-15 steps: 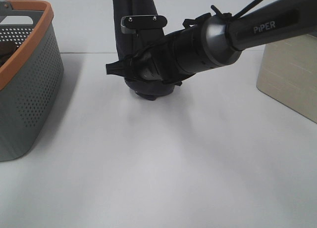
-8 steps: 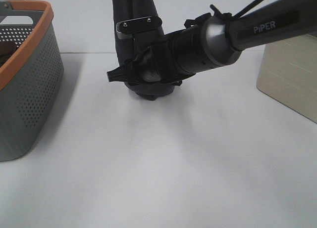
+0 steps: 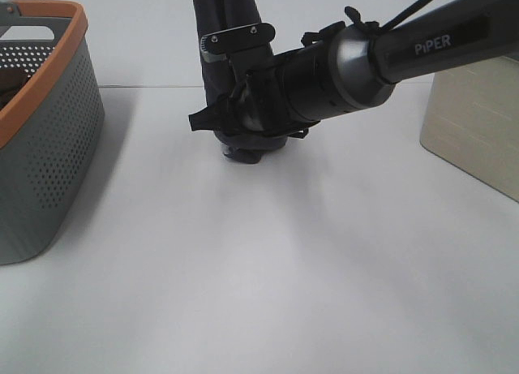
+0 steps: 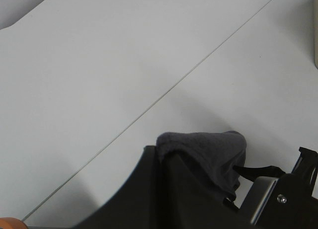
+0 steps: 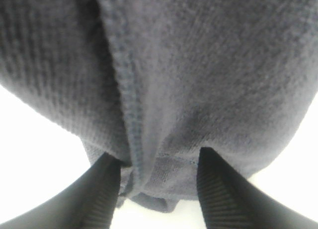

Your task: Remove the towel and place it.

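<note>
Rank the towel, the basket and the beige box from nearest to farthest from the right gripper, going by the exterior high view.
1. The towel, hanging between the jaws of the right gripper.
2. The basket, off to the left.
3. The beige box, at the far right.

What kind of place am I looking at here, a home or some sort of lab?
Probably a robotics lab bench staged for a laundry chore: a plain white table, a robot arm marked PiPER, a perforated laundry basket and a dark towel.
</note>
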You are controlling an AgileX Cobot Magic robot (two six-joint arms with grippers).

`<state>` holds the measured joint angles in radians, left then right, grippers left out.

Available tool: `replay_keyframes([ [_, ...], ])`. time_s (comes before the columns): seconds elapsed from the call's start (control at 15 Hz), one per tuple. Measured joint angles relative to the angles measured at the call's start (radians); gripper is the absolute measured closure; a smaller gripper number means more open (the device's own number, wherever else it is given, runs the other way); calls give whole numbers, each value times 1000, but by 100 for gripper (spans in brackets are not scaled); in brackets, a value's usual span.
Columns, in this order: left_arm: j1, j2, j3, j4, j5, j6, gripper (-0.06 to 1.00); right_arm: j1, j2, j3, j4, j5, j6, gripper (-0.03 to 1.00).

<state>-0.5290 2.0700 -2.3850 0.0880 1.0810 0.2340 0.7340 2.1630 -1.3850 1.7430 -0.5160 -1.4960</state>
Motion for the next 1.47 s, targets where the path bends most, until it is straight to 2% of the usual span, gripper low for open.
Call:
replay_keyframes([
  [0.33, 0, 0, 0, -1, 1, -1, 94, 32, 0, 0, 0, 23, 1, 54],
  [0.8, 0, 0, 0, -1, 1, -12, 94, 32, 2, 42, 0, 11, -5, 54],
  [0.93, 0, 0, 0, -1, 1, -16, 94, 32, 2, 42, 0, 12, 89, 54],
  [1.2, 0, 0, 0, -1, 1, -17, 94, 32, 2, 42, 0, 7, 194, 54],
  [1.47, 0, 0, 0, -1, 1, -17, 94, 32, 2, 42, -77, -11, 327, 54],
])
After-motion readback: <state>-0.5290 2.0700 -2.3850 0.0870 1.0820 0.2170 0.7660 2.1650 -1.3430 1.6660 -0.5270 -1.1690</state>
